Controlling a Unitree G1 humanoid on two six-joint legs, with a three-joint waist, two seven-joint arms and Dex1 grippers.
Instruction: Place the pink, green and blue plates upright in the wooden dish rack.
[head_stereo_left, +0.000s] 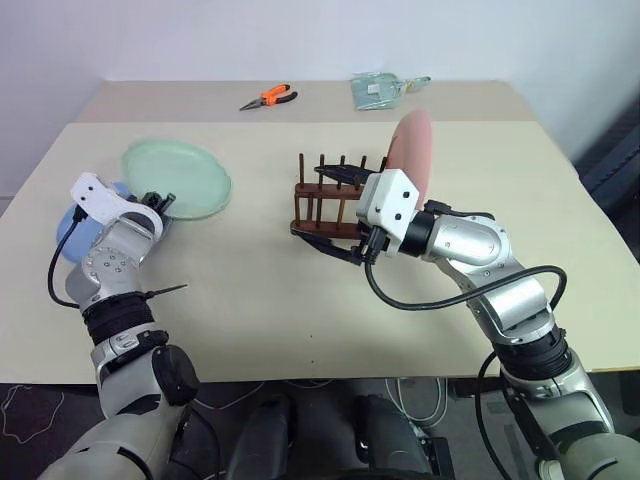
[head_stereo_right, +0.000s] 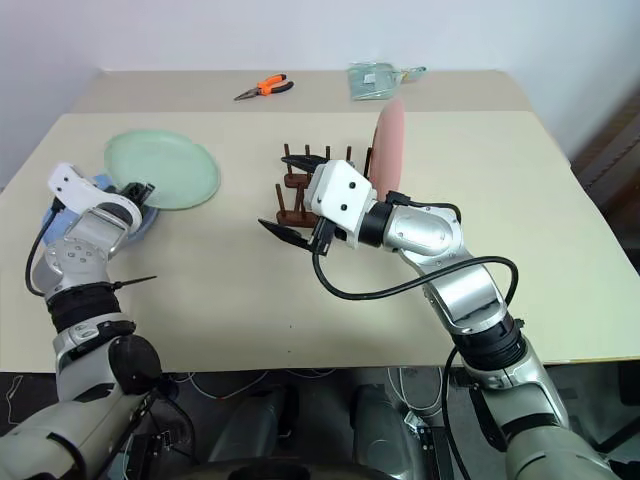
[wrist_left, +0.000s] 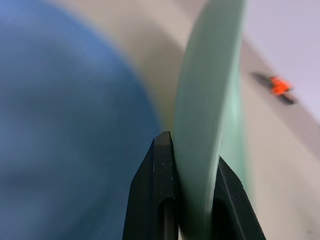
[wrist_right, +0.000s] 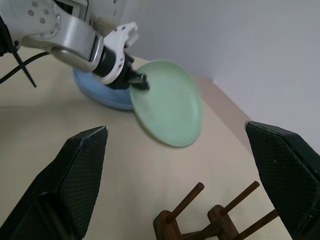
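The green plate (head_stereo_left: 178, 177) is pinched at its near rim by the left hand (head_stereo_left: 158, 203), whose two black fingers (wrist_left: 156, 190) are closed on either face of the edge. The plate is seen tilted, its far part towards the bench (head_stereo_left: 250, 300), and it partly overlaps the blue plate (head_stereo_left: 75, 228), which lies flat beneath the left wrist. The left forearm is angled forward, with the hand held close to level. The pink plate (head_stereo_left: 412, 150) is stood upright in the wooden rack (head_stereo_left: 325, 200) near the middle of the bench. The right hand (head_stereo_left: 330, 215) is held level in front of the rack, pointed to the left, its fingers spread wide with nothing between them. Orange pliers (head_stereo_left: 268, 97) and a clear bag (head_stereo_left: 380, 89) are seen at the far edge.
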